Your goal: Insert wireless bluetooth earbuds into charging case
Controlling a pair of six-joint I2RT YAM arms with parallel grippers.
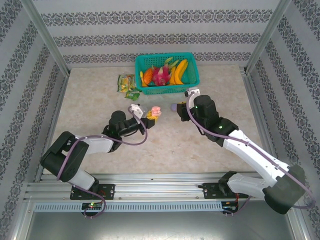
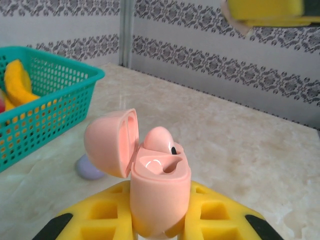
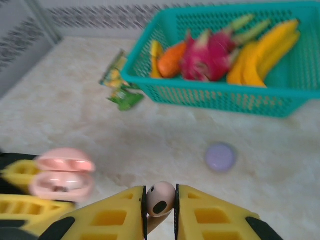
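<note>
Right wrist view: the right gripper (image 3: 160, 202) pinches a tiny pale pink plastic earbud (image 3: 161, 196) across its rounded head, a sound hold for something judged light, rigid and slippery, near the open pale pink plastic charging case (image 2: 160, 192) clamped by the left gripper (image 2: 159, 226).

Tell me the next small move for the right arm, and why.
Probably ease the right gripper left toward the open pink charging case in the left gripper: it pinches a pink earbud, one bud looks seated, and the socket beside it looks empty.
</note>
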